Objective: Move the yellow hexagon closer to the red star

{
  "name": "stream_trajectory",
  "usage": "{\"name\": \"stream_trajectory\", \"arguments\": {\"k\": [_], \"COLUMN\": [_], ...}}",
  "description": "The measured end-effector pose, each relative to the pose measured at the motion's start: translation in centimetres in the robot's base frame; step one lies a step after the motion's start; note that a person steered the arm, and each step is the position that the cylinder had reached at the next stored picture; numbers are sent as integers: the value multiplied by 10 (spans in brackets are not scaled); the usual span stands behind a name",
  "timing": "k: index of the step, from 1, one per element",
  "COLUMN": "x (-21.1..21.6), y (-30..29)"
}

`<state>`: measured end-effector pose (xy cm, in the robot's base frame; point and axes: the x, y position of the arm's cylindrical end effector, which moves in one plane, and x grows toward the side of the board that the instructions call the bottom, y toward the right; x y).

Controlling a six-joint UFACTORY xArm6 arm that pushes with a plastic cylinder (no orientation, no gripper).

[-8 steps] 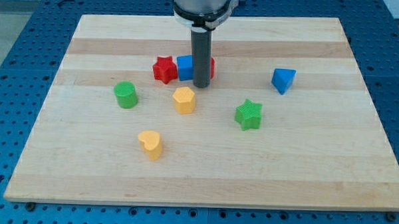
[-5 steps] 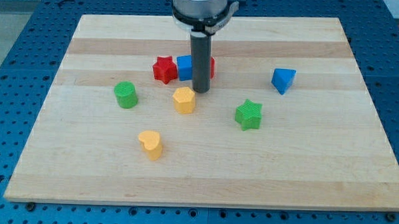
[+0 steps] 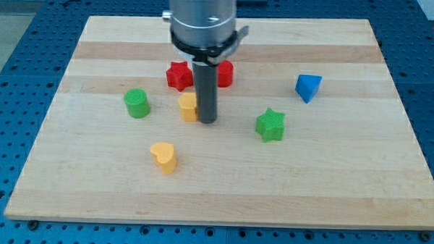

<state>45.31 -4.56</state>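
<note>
Camera view: my tip (image 3: 207, 122) touches the yellow hexagon's (image 3: 188, 106) right face.
No claw here; the light, stiff hexagon slides easily toward the red star (image 3: 178, 75).

The arm comes down from the view's top, its grey wrist collar (image 3: 202, 24) above the upright dark rod; my tip (image 3: 207, 122) seems to touch the desk.

my tip (image 3: 207, 122) touching yellow hexagon's (image 3: 188, 106) right side, red star (image 3: 178, 75) just above
</note>
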Motion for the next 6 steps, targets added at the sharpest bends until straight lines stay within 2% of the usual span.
{"name": "stream_trajectory", "arguments": {"k": [1, 6], "x": [-4, -9], "y": [-27, -85]}}
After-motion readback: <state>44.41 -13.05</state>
